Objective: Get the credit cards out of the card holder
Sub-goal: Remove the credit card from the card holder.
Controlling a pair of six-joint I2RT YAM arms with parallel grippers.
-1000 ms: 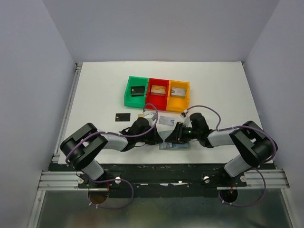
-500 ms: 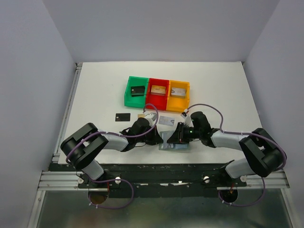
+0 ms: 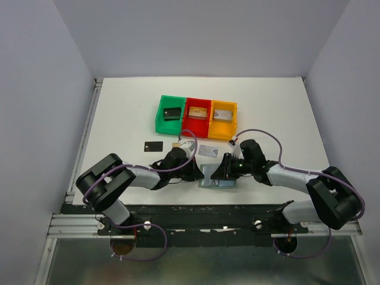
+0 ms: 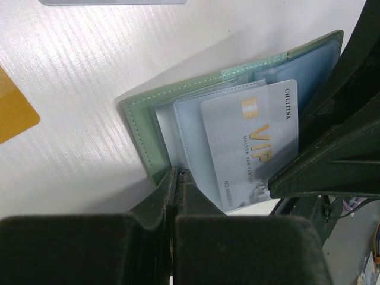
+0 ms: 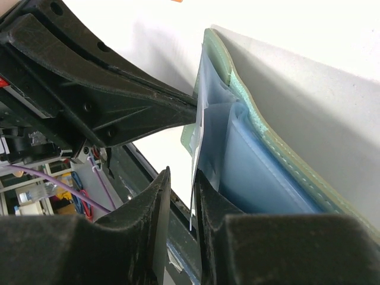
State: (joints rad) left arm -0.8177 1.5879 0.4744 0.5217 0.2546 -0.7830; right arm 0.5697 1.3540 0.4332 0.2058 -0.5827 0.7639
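The card holder (image 3: 218, 181) lies open near the table's front edge, pale green outside and light blue inside (image 4: 142, 133). My left gripper (image 3: 200, 172) is shut on its near left edge (image 4: 177, 173). A silvery VIP credit card (image 4: 249, 142) sticks partway out of a blue pocket. My right gripper (image 3: 223, 171) has its jaws slightly apart around that card's edge (image 5: 193, 178). The card rests against one finger, with a gap to the other (image 5: 183, 175). A black card (image 3: 153, 145), a golden-tan card (image 3: 177, 144) and a silvery card (image 3: 208, 150) lie loose on the table.
Green (image 3: 169, 113), red (image 3: 198, 111) and yellow (image 3: 224, 113) bins stand in a row behind, each with something inside. The two grippers face each other closely over the holder. The table's front rail (image 3: 202, 209) is just below it.
The right arm's elbow has swung out to the right and the arm has stretched, while its gripper stays at the holder. The left arm has not moved.
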